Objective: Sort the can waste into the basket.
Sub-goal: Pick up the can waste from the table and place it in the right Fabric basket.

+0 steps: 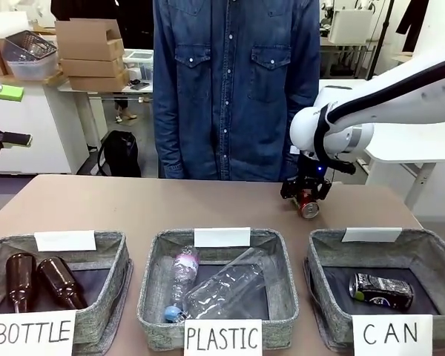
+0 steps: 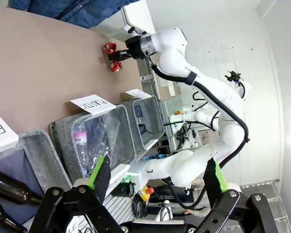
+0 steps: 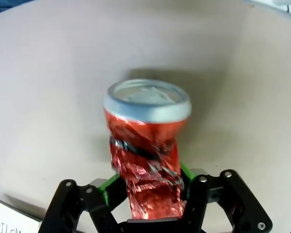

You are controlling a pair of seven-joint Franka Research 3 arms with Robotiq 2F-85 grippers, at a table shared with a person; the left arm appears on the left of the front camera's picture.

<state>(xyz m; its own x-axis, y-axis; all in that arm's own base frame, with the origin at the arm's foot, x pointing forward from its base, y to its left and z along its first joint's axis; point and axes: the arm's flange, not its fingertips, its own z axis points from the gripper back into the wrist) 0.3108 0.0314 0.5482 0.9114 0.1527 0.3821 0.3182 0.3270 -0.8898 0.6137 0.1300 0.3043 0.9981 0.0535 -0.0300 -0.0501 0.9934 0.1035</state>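
The crumpled red can (image 3: 146,145) sits clamped between the green pads of the right gripper (image 3: 148,194), its silver end tilted up toward the wrist camera. In the front view this red can (image 1: 308,206) hangs at the right gripper (image 1: 306,194) just over the tabletop, beyond the far rim of the basket (image 1: 430,256) marked "CAN", near the person in a denim shirt (image 1: 233,81). The black-and-silver can (image 1: 381,290) lies on its side inside that basket. To its left the "PLASTIC" basket (image 1: 152,285) holds clear plastic bottles (image 1: 215,285), and the "BOTTLE" basket (image 1: 111,267) holds two brown glass bottles (image 1: 41,282). The left gripper (image 2: 157,179) hangs with its fingers spread apart and nothing between them.
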